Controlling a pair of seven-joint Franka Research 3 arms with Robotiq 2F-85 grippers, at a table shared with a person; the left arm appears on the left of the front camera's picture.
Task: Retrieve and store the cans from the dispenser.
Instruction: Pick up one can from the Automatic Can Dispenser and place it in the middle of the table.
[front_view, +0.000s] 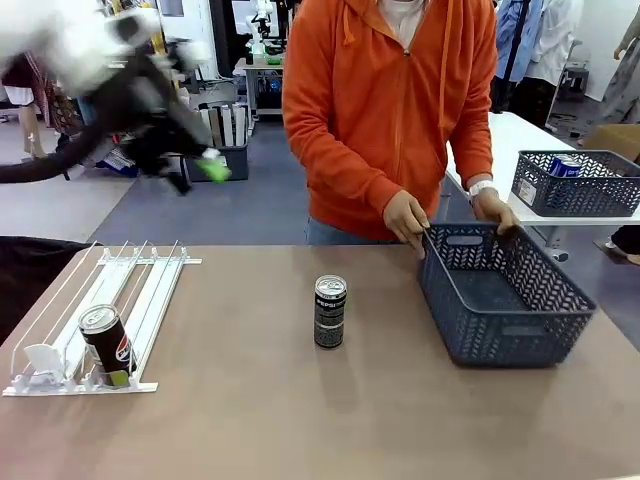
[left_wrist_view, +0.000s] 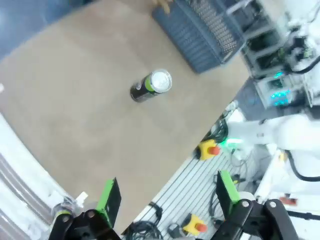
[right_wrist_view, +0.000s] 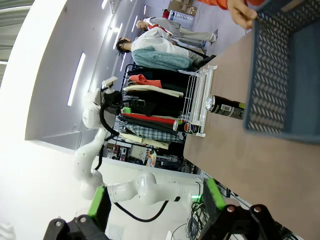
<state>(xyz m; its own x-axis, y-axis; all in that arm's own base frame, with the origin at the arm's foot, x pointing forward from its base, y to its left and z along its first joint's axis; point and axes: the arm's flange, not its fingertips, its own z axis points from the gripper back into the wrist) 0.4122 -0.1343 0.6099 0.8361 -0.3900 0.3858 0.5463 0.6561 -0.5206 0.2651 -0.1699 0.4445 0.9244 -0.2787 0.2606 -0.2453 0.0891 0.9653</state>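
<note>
Black can (front_view: 108, 345) in dispenser (front_view: 145, 290), right claw (right_wrist_view: 156, 200) agape

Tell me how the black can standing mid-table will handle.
The black can stands upright, tall and slim, so a high push could tip it. Tipped, its round body would likely roll. Smooth sides may slip in a loose grip.

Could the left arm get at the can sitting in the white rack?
Probably yes: the left pincer hangs open high above the rack, nothing lies between them, and the can's top is uncovered.
</note>
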